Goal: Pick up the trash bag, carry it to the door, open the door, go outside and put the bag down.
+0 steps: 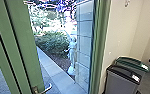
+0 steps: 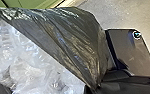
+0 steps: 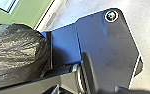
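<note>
A green door frame rises at the left of the head view, with a metal lever handle low on it. Whether the door stands ajar I cannot tell. In the left wrist view, the dark trash bag bulges with pale, crinkled plastic beside it. Its film draws together at my left gripper, which is closed on it. The right wrist view has the bag against the robot's dark plate, with the right gripper's grip hidden.
Two grey bins, one with a black lid and one with a green lid, stand at the right by the cream wall. Outside are a hedge, a paved path and a blurred pale-blue figure.
</note>
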Robot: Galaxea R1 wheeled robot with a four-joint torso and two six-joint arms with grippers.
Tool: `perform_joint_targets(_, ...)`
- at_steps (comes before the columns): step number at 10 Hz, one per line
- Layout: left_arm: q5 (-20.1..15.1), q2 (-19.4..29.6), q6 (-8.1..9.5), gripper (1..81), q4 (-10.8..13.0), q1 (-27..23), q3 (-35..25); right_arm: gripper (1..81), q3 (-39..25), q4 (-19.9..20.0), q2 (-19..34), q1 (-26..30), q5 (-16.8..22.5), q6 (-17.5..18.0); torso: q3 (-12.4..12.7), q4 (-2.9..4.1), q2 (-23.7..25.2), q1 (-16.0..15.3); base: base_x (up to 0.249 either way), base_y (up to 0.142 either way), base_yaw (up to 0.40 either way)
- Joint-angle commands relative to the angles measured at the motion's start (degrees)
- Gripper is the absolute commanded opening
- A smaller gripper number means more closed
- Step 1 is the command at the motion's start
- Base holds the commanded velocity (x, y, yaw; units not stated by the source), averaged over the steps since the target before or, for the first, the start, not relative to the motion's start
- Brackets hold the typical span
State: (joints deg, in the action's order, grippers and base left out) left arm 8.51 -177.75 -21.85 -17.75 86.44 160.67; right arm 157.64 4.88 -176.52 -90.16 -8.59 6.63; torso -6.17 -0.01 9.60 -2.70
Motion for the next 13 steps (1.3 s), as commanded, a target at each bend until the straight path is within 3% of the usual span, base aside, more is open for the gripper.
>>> perform_joint_targets(1,-3.15,-0.06,-0.22,1.0,0.70,-3.16,0.08,81.1,-0.15,-0.39,-0.44,2.92,2.79,-0.13,0.00,0.00,0.00,0.00,0.000,0.000,0.147)
perform_joint_targets(9,-3.85,0.81,-0.39,1.0,1.31,-2.82,-0.27,81.1,-1.19,-0.48,0.79,2.48,3.06,-0.22,0.00,0.00,0.00,0.02,0.000,0.000,0.167)
perform_joint_targets(13,-3.85,2.30,-0.57,1.0,1.40,-1.76,-2.97,81.1,-6.90,-0.66,4.12,2.04,3.15,-0.30,0.00,0.00,0.00,0.02,0.000,0.000,0.182)
